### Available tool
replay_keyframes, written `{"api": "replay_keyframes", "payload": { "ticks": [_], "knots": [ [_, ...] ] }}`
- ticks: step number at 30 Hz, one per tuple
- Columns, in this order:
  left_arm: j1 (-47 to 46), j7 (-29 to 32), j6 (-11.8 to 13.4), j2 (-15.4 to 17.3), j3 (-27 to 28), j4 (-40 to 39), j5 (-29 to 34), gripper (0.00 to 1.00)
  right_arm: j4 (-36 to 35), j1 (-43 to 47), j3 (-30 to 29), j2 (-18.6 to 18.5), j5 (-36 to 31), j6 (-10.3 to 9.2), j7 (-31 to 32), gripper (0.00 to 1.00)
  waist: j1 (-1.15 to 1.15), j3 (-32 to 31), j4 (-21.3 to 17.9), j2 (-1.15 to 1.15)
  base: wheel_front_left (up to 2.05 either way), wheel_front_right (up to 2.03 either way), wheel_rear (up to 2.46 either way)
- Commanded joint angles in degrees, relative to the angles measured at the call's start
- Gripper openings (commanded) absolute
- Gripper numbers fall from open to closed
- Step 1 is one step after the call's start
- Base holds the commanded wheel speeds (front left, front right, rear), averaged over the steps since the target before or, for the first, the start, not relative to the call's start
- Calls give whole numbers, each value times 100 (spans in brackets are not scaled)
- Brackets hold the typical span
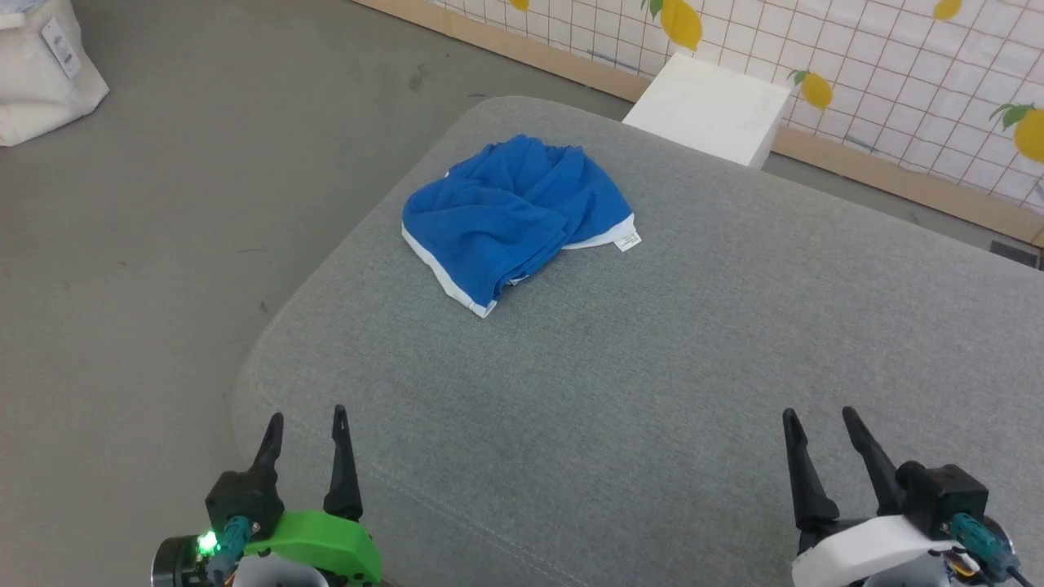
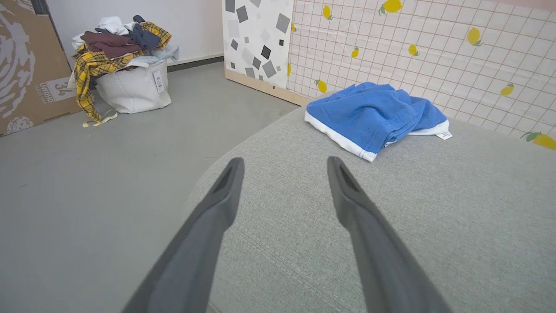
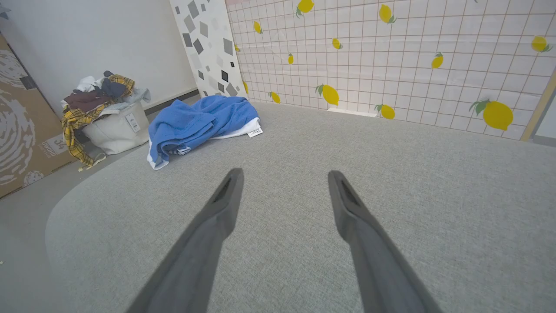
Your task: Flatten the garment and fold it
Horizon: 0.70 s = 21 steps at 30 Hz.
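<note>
left tool fingers spread, empty, over grey fabric-covered worktop. crumpled royal-blue fabric shorts with white trim lie ahead, well apart. white fabric bag heaped with clothes on grey floor.

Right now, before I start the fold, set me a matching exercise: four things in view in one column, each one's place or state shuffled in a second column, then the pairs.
Column one
1. garment
2. left gripper
3. right gripper
4. laundry bag

Column two
A. open, fingers rising from a white mount
B. on the floor, heaped with clothes
C. crumpled on the grey cushion
D. open, fingers rising from a green mount

Pairs: 1-C, 2-D, 3-A, 4-B
</note>
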Motion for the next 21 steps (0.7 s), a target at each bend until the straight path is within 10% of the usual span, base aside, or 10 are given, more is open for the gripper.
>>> {"api": "replay_keyframes", "payload": {
  "ticks": [1,21],
  "knots": [
    [-66,-28,-33,36,-29,1,-14,100,-79,-48,-31,0,-98,-10,45,100,0,24,-8,0,0,0,0],
    [-4208,1427,-948,481,-234,2433,-704,100,-1539,-389,-150,0,-882,-10,1080,100,0,1345,-976,0,0,0,0]
  ]
}}
